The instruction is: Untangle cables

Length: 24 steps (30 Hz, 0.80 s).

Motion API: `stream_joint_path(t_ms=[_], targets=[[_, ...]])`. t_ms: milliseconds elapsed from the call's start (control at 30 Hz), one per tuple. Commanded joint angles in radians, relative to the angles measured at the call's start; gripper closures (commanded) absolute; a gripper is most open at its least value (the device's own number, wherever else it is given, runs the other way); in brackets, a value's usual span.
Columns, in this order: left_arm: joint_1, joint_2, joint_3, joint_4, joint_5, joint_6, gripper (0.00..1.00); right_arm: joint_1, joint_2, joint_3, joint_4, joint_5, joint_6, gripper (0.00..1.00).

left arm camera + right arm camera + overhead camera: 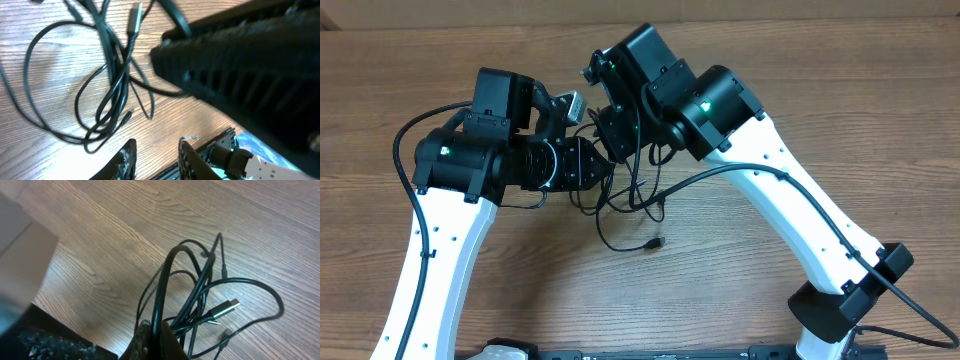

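Note:
The cables (638, 195) are thin black cords hanging in a tangle from my right gripper, above the wooden table between the two arms. One loose plug end (658, 243) lies nearest the front. My right gripper (156, 327) is shut on one black cord (161, 287), which rises in a loop above its fingers. A silver-tipped plug (231, 304) lies just beyond. My left gripper (156, 144) is open with only bare table between its fingers. The cable loops (107, 95) and a silvery plug (134, 20) lie ahead of it. Overhead, the left gripper (595, 168) and the right gripper (618, 150) sit close together at the tangle.
The right arm's dark body (250, 75) fills the right side of the left wrist view, close above the cords. A thicker black arm cable (750, 175) runs along the white right arm. The wooden table (840, 90) extends all around.

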<state>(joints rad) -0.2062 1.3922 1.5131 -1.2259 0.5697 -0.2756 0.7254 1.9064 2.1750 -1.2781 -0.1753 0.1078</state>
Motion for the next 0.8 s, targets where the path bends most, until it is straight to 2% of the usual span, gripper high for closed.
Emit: stream_joint_path(t_ms=[0, 200, 500, 767], targets=[[0.001, -0.007, -0.005, 0.000, -0.049, 0.026, 0.73, -0.008, -0.041, 0.033, 0.016, -0.010, -0.009, 0.96], [0.001, -0.006, -0.028, 0.026, -0.139, 0.026, 0.73, -0.009, -0.048, 0.041, 0.050, -0.029, -0.008, 0.96], [0.001, -0.006, -0.194, 0.189, -0.061, -0.017, 0.73, -0.009, -0.051, 0.180, 0.043, -0.039, -0.008, 0.96], [0.001, -0.006, -0.232, 0.259, -0.046, -0.020, 0.73, -0.009, -0.073, 0.265, 0.031, -0.139, -0.004, 0.96]])
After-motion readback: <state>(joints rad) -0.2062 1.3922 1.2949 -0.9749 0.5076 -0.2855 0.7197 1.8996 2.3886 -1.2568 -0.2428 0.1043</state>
